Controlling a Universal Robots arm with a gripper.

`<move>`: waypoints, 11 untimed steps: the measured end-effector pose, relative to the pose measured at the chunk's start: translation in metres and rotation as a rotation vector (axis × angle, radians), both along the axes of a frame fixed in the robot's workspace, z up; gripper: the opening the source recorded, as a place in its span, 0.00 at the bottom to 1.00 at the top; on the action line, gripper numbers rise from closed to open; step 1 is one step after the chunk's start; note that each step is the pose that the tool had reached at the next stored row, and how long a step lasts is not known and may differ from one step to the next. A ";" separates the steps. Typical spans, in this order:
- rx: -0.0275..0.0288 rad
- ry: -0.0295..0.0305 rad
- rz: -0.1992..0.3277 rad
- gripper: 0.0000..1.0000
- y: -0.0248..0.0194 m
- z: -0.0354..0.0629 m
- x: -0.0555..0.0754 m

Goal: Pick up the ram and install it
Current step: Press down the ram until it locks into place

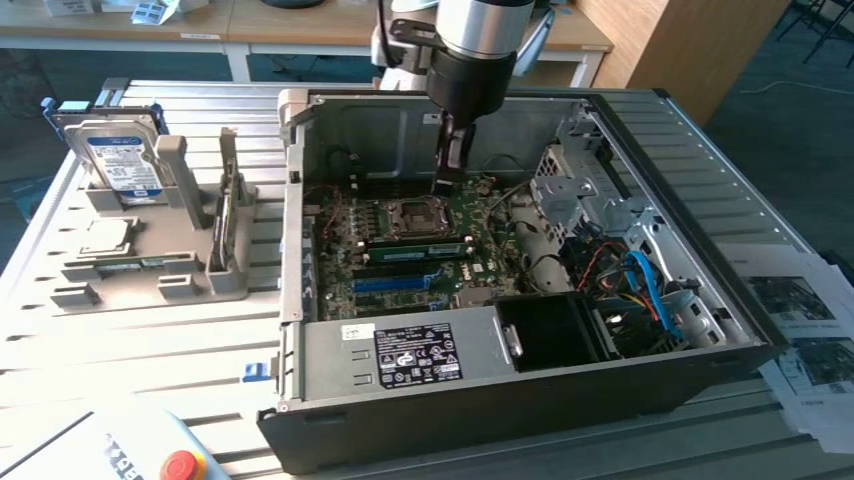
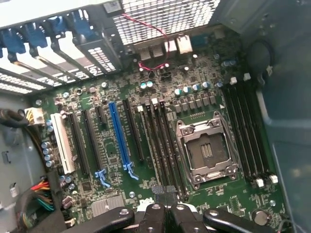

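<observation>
Inside the black open-sided computer case (image 1: pixel 561 395), the dark two-fingered gripper (image 1: pixel 447 183) is held closed above the board.

The case is laid on its side on a slatted metal table (image 1: pixel 160 350), with the green motherboard (image 1: pixel 497 222) exposed. To the exterior view's left, a grey plastic holder (image 1: pixel 200 285) is seen, with a silver hard drive bearing a blue-white label (image 1: pixel 120 155) stood in it. The gripper's fingers are pressed together, poised over the right-hand end of the memory slots beside the square metal processor socket (image 1: pixel 410 213). The ram (image 1: pixel 420 249), a long narrow green stick, is seen lying along the memory slots between that socket and the long blue slot strip (image 1: pixel 400 283), apart from the gripper; whether it is fully seated cannot be told.
</observation>
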State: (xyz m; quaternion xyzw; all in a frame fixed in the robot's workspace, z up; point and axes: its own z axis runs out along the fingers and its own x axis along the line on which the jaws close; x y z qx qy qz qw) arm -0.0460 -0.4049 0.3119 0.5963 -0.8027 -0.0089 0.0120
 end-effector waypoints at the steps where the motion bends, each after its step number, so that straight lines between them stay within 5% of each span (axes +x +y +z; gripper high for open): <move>1: 0.0000 0.0000 -0.009 0.10 0.0000 0.0000 0.000; 11: 0.0000 -0.0001 -0.090 0.10 0.0000 -0.0001 -0.001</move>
